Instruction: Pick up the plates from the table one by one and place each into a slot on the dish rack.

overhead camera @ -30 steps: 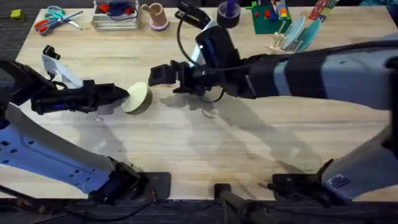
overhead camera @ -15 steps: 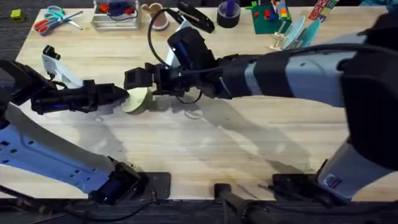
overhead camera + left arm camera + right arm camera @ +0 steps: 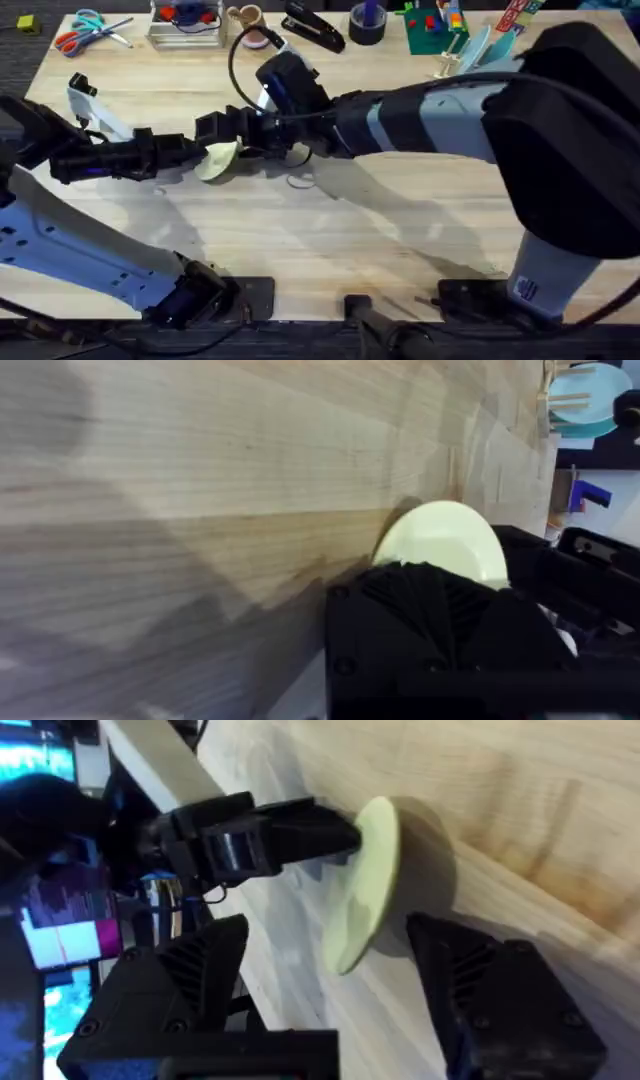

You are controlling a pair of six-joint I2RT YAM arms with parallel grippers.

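On the table (image 3: 330, 250), the left gripper (image 3: 200, 152) holds a cream plate (image 3: 220, 160) tilted up on edge. The right arm reaches across the middle, its gripper (image 3: 228, 128) open right at the plate's far side. At the back right, teal plates (image 3: 485, 50) stand in the rack (image 3: 452, 68). Scissors (image 3: 85, 30), a stapler (image 3: 313, 28) and a dark cup (image 3: 367, 24) line the back edge.

You look down on the whole table (image 3: 400, 240) from above. Both wrist cameras sit close and share the cream plate (image 3: 445, 540), seen from opposite sides.
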